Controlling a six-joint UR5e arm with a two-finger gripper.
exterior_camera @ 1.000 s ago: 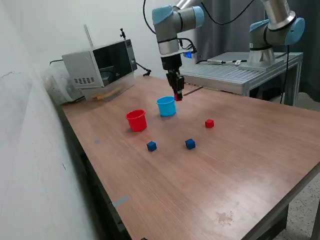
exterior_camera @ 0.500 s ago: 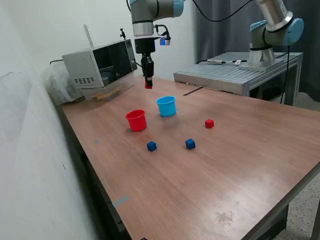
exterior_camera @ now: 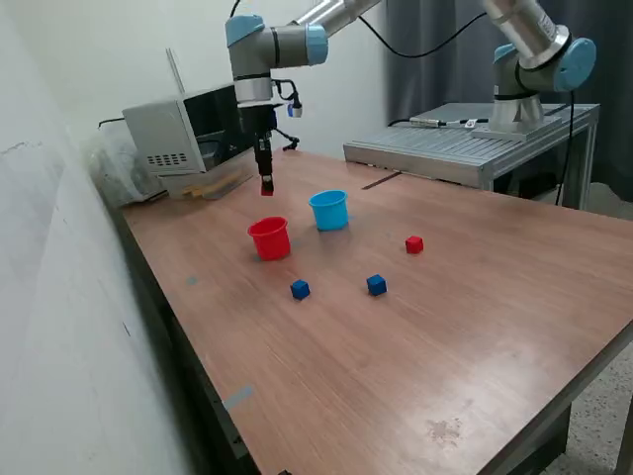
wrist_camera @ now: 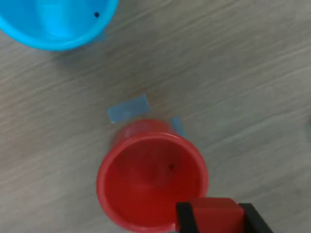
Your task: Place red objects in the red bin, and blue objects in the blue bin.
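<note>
Jaws were pinching a red cube (wrist_camera: 214, 212), and over the last second I'd swung the gripper (exterior_camera: 266, 188) from beside the blue cup (exterior_camera: 328, 210) across to just above the red cup (exterior_camera: 269, 238). Drop looked close. Second red cube (exterior_camera: 413, 244) and both blue cubes (exterior_camera: 300, 289) (exterior_camera: 376, 285) sat loose on the table (exterior_camera: 475, 327).

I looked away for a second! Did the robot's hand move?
Yes. The hand, shut on a red cube, has moved toward the exterior view's left. It was beside the blue cup; now it hovers above the red cup.
</note>
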